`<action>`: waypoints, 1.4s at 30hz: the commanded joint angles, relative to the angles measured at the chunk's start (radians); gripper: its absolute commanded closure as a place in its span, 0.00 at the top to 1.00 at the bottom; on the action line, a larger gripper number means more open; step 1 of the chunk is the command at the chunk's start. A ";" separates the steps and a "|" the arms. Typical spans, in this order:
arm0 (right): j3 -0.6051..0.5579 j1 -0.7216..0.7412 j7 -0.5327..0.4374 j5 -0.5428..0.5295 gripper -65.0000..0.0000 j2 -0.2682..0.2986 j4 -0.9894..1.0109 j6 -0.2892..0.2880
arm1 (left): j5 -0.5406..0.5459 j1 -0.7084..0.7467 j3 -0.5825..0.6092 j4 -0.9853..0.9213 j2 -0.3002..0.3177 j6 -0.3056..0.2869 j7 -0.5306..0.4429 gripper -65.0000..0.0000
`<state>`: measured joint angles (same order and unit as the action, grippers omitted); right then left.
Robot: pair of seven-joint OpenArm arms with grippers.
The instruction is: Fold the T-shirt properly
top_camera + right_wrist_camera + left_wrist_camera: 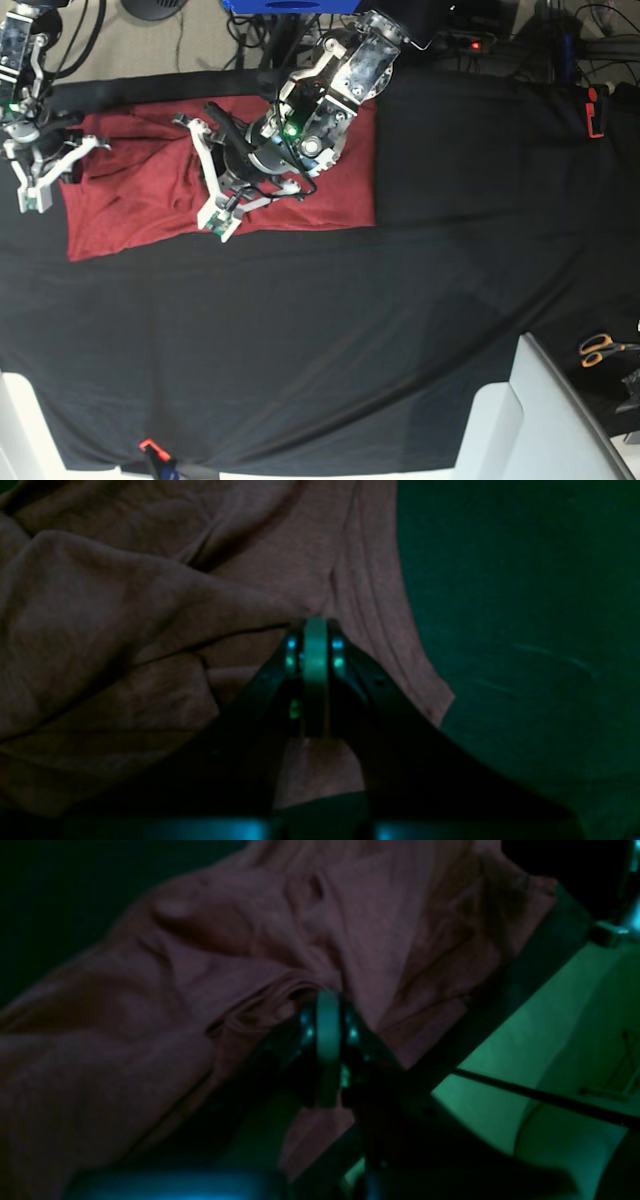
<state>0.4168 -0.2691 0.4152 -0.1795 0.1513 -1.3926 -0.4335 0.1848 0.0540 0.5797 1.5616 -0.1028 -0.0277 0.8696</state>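
Observation:
The brick-red T-shirt [140,195] lies crumpled at the back left of the black table cloth [400,300]. In the base view my left gripper [208,175] is over the shirt's middle and my right gripper [58,165] is at its left edge. In the left wrist view the left gripper [327,996] is shut, with bunched folds of the T-shirt [240,950] gathered at its tip. The right wrist view shows the right gripper [315,623] shut too, where a crease of the T-shirt [125,605] ends between its pads.
Orange-handled scissors [600,348] lie at the right edge. A white panel [540,420] stands at the front right corner and an orange clamp [150,447] sits on the front edge. Cables and a blue box [290,5] are behind the table.

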 commanded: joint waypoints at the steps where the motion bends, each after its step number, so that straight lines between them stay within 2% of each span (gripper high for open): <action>1: 0.004 0.006 -0.019 -0.012 0.02 0.014 -0.014 0.000 | 0.000 -0.010 -0.004 0.024 -0.010 0.001 -0.014 0.00; 3: 0.004 0.006 -0.019 -0.012 0.02 0.014 -0.014 0.000 | 0.000 -0.012 -0.042 0.021 0.002 0.036 -0.014 0.00; 7: 0.004 0.004 -0.019 -0.012 0.02 0.014 -0.014 0.000 | -0.001 -0.015 -0.077 0.021 0.025 0.051 -0.017 0.00; 14: 0.004 0.001 -0.019 -0.012 0.02 0.014 -0.014 0.000 | -0.001 -0.026 -0.080 -0.057 0.045 0.053 -0.022 0.00; 19: 0.004 0.000 -0.019 -0.012 0.02 0.014 -0.014 0.000 | -0.001 -0.026 -0.082 -0.126 0.041 0.053 -0.108 0.00; 27: 0.006 -0.008 -0.019 -0.012 0.02 0.014 -0.014 0.000 | 0.005 -0.026 -0.082 -0.171 0.041 0.053 -0.125 0.00; 35: 0.006 -0.008 -0.019 -0.012 0.02 0.014 -0.014 0.000 | 0.006 -0.010 -0.062 -0.171 0.021 0.053 -0.117 0.00; 42: 0.006 -0.006 -0.019 -0.012 0.02 0.014 -0.014 0.000 | 0.006 0.004 0.026 -0.166 0.025 0.053 -0.117 0.00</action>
<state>0.4168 -0.2810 0.4149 -0.1799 0.1513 -1.3926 -0.4335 0.1833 0.0669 0.6029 1.3746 -0.0635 0.0273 0.7670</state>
